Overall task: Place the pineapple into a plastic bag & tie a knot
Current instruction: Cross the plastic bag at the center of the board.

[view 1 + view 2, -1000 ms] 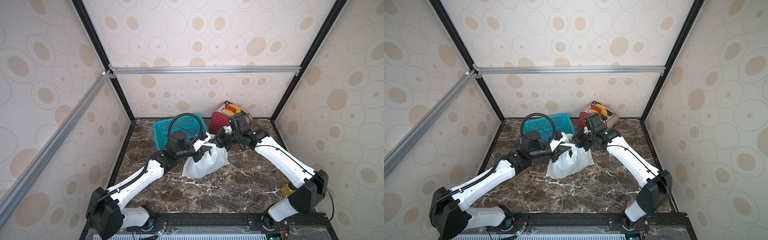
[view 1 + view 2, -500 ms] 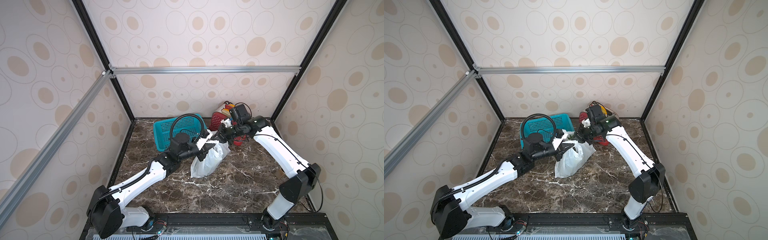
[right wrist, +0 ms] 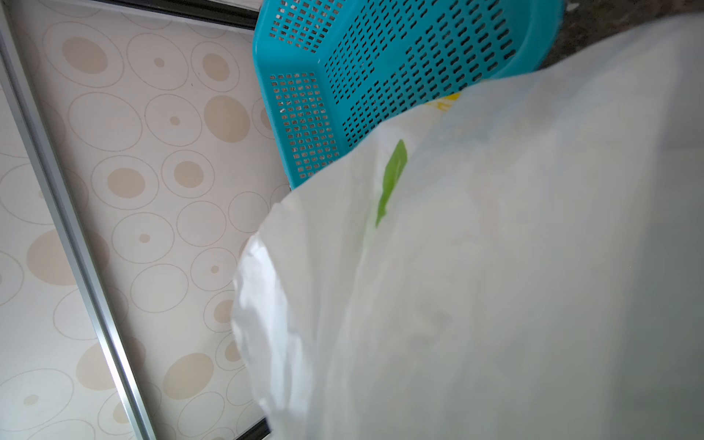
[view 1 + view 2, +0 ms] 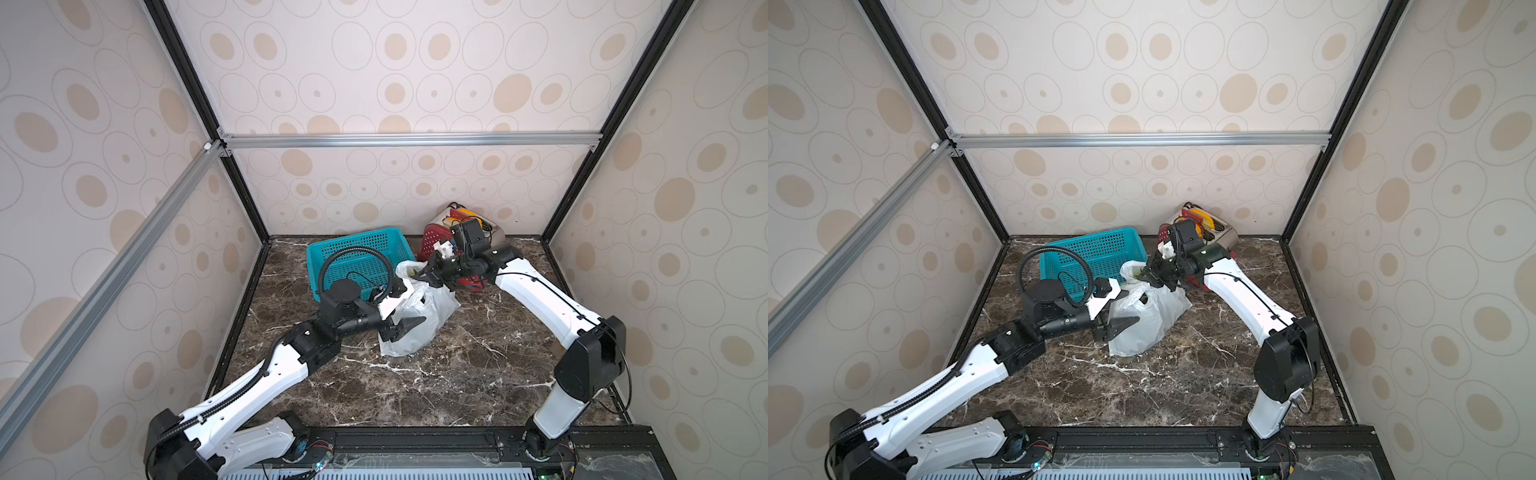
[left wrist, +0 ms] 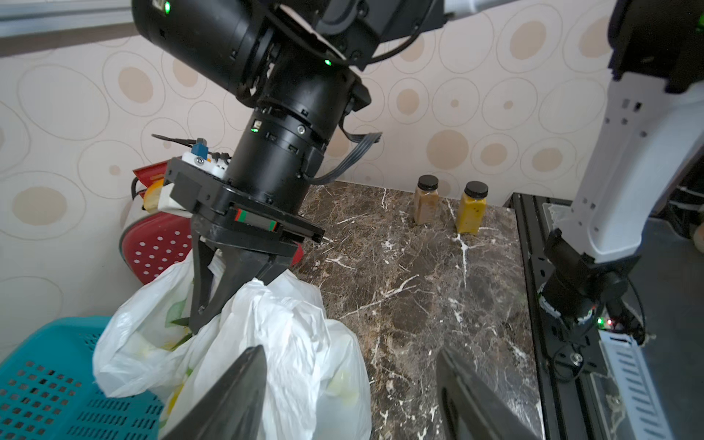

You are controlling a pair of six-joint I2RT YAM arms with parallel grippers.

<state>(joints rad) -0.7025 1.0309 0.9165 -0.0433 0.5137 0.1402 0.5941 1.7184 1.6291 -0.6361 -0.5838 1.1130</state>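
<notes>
The white plastic bag (image 4: 422, 322) (image 4: 1144, 328) slumps on the marble table in both top views. My right gripper (image 4: 428, 279) (image 4: 1152, 277) is shut on the plastic at the bag's top, pinching it above the mouth; the left wrist view shows this gripper (image 5: 202, 316) from the side. My left gripper (image 4: 401, 328) (image 4: 1119, 322) (image 5: 350, 350) stands open against the bag's near side, holding nothing. Dark green leaf tips (image 5: 179, 322) show in the mouth; the rest of the pineapple is hidden inside. In the right wrist view the bag (image 3: 495, 285) covers the jaws. The knot is out of view.
A teal mesh basket (image 4: 357, 253) (image 3: 400, 76) stands right behind the bag. A red colander (image 4: 432, 245) and a toaster (image 4: 492, 232) sit in the back right corner. Two spice jars (image 5: 426, 198) (image 5: 472, 207) stand at the table's right edge.
My left gripper has let go of the bag, opened and drawn back toward the front. The bag still rests on the table. My right gripper stays shut on its top.
</notes>
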